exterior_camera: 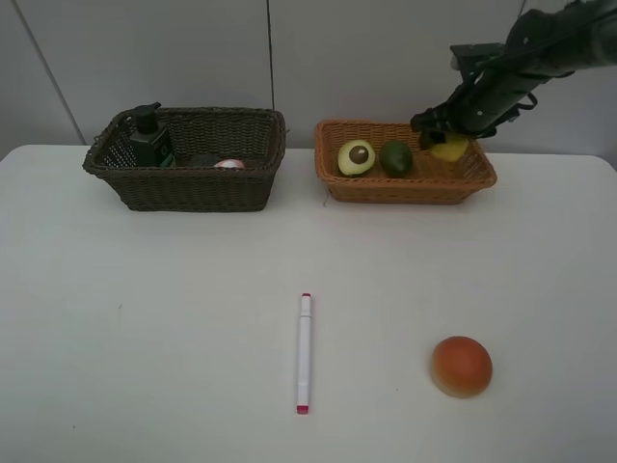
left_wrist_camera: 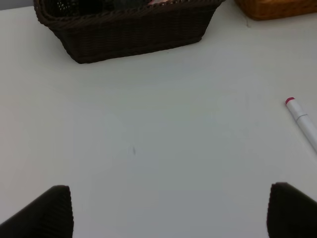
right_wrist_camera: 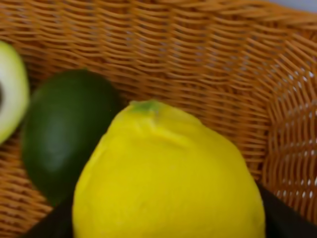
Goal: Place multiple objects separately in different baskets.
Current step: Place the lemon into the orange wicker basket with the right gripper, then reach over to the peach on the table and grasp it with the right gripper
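Yellow lemon (right_wrist_camera: 168,173): clamped in right pincer (exterior_camera: 445,135), over shallow orange-tan wicker basket (exterior_camera: 405,185), far right.
Left pincer (left_wrist_camera: 168,210): jaws apart above white worktop (left_wrist_camera: 148,139).

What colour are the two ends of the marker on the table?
Both ends of the marker are pinkish red and its body is white; the exterior high view shows this best.

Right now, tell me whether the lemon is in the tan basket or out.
In, but not released. The lemon sits within the tan basket's walls beside the whole avocado, with the right gripper around it.
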